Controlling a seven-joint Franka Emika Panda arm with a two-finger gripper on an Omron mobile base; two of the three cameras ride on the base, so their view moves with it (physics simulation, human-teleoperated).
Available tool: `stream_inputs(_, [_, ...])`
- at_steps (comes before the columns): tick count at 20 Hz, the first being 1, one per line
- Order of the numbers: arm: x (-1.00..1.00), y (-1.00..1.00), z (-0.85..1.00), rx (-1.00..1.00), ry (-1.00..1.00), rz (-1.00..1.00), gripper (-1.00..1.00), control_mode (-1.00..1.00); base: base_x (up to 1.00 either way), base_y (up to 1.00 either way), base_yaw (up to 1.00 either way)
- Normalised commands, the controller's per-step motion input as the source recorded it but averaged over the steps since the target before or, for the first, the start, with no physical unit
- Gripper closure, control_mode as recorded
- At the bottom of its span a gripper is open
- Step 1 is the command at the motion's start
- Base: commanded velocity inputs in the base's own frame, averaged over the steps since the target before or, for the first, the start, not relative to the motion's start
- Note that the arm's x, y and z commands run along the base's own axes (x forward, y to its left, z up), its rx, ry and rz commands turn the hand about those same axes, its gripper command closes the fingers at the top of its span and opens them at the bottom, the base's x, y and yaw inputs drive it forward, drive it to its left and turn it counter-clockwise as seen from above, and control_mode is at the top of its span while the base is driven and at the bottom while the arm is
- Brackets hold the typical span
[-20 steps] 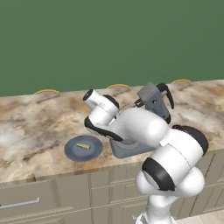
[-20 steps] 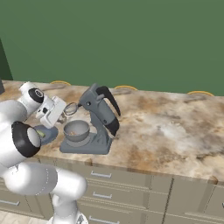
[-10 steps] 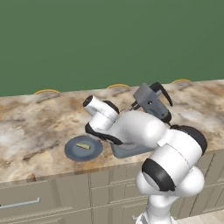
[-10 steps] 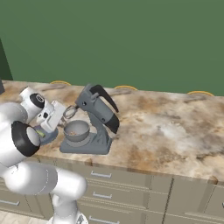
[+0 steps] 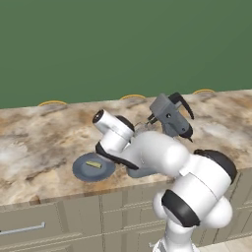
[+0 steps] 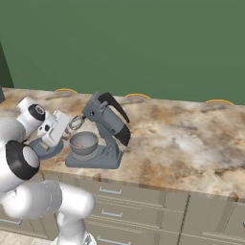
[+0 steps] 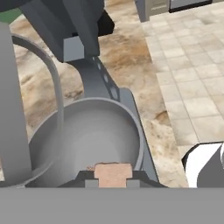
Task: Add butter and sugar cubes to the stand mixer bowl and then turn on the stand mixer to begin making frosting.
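In the hand view my gripper is shut on a tan sugar cube, held just above the near rim of the stand mixer bowl, whose silvery inside lies open below. The wire whisk curves down at the left under the mixer's raised head. From the right base view the stand mixer stands on the counter with its bowl on the base, and my gripper hangs at the bowl's left side. The butter lies on the blue-grey plate, left of the mixer.
The marble counter stretches right of the mixer. The plate sits close under my hand near the counter's front edge. A green wall rises behind the counter, and drawers run below it.
My hand has sunk a little toward the bowl's left rim with the cube still gripped. The mixer's head has tipped down a little; the plate and butter have not moved.
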Motion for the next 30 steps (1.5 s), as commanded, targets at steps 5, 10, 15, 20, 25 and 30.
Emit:
stream_inputs(5, [-0.05,0.00,0.00,-0.07,-0.10,0.00,1.00,-1.00,0.00,0.00,0.00])
stream_inputs(10, [0.00,0.00,0.00,-0.07,-0.01,0.00,1.00,-1.00,0.00,0.00,0.00])
stream_inputs(15, [0.04,0.00,-0.01,-0.05,0.00,0.00,1.00,-1.00,0.00,0.00,0.00])
stream_inputs(20, [0.15,0.00,0.00,-0.03,0.00,0.00,-1.00,-1.00,0.00,0.00,0.00])
stream_inputs(25, [0.14,0.00,0.00,-0.01,0.00,0.00,-1.00,-1.00,0.00,0.00,0.00])
stream_inputs(30, [0.00,0.00,0.00,0.00,0.00,0.00,-1.00,-1.00,0.00,0.00,0.00])
